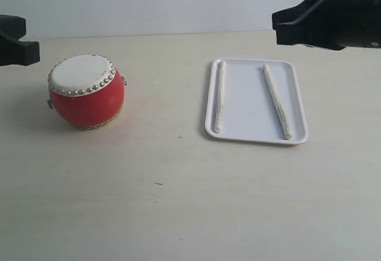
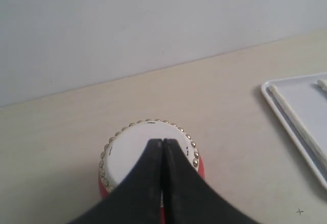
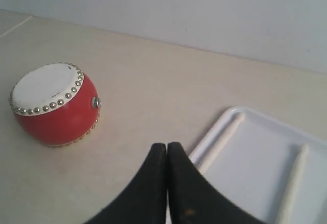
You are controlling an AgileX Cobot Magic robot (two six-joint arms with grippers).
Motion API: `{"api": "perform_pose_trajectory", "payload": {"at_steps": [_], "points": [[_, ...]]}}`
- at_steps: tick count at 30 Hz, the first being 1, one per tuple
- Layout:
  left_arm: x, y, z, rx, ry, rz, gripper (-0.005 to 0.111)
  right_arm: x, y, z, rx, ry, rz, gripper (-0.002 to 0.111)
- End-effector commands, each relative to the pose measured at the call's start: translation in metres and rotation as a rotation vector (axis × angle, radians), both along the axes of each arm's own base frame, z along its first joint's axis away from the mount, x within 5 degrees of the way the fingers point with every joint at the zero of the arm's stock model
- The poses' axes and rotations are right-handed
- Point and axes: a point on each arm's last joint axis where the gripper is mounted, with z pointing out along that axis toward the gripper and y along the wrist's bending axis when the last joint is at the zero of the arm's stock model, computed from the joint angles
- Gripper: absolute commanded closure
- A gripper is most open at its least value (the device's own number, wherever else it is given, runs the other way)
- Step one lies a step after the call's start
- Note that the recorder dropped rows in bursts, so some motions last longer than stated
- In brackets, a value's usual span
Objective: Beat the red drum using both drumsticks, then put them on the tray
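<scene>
The 2 sticks [image 1: 220, 96] lie apart on the tray [image 1: 250, 103], well right of the drum [image 1: 86, 97]. They look light, stiff and smooth, so I would grip each near its middle. The left gripper [image 2: 162, 143] and right gripper [image 3: 167, 146] have closed, empty jaws.

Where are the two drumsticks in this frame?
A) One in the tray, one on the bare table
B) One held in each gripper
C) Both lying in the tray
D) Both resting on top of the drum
C: the drumsticks lie apart from each other inside the tray, while the left gripper and the right gripper are shut and hold nothing.
</scene>
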Motion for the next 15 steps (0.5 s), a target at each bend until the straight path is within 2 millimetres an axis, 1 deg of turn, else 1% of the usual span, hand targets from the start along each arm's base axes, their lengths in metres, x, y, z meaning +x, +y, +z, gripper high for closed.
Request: {"api": "perform_pose_trajectory", "payload": {"at_steps": [1, 3, 15], "points": [[-0.0143, 0.0059, -0.0021, -0.035, -0.002, 0.013, 0.107, -0.0168, -0.0078, -0.0018, -0.099, -0.131, 0.020, 0.108], [-0.0175, 0.0074, -0.0030, -0.075, 0.012, 0.029, 0.107, -0.0172, -0.0078, -0.0028, -0.088, -0.119, 0.014, 0.108], [-0.0189, 0.0082, -0.0028, -0.075, 0.009, 0.031, 0.107, -0.0169, -0.0076, -0.0033, -0.067, -0.101, 0.004, 0.108]]}}
